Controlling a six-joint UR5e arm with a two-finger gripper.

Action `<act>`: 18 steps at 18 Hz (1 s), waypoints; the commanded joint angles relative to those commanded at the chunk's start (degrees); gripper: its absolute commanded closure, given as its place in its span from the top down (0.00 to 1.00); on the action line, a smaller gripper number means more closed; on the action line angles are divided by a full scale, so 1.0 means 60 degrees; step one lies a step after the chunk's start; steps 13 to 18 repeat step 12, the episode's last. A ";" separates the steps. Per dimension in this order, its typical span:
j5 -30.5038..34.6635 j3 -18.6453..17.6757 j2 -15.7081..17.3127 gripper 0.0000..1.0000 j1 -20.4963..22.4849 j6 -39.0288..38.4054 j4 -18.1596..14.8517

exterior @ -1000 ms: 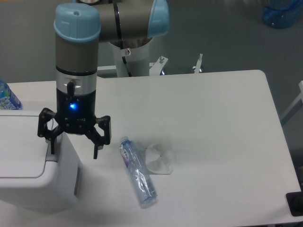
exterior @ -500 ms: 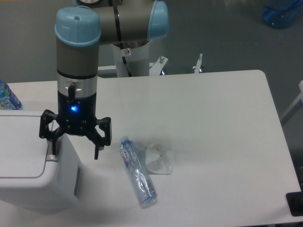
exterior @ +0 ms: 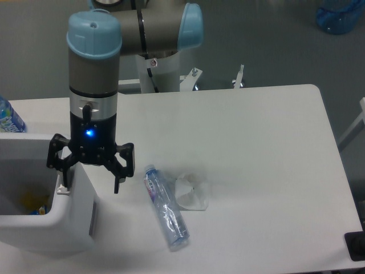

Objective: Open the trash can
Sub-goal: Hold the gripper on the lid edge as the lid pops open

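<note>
The trash can (exterior: 68, 220) is a large white boxy bin at the left front of the table. Its lid is no longer across the top, and the inside shows with some yellow and blue items at the bottom. My gripper (exterior: 90, 182) is open, fingers pointing down, straddling the bin's right rim. The left finger (exterior: 63, 181) rests at the small white tab on the rim. The right finger (exterior: 117, 181) hangs outside the bin wall. The gripper holds nothing.
A clear plastic bottle (exterior: 166, 207) lies on the table right of the bin, beside a crumpled clear wrapper (exterior: 190, 192). Another bottle (exterior: 9, 117) stands at the far left edge behind the bin. The white table (exterior: 256, 142) extends right.
The bin's flat lid, closed in the earlier frames, has opened and the inside now shows. The gripper has dropped slightly onto the rim tab.
</note>
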 joint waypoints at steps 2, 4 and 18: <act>0.0015 0.0279 0.0000 1.00 0.0073 0.0189 0.0031; 0.0378 0.0455 0.0029 1.00 0.0379 0.0482 0.0030; 0.2856 0.0339 0.0087 1.00 0.1155 0.2650 -0.0583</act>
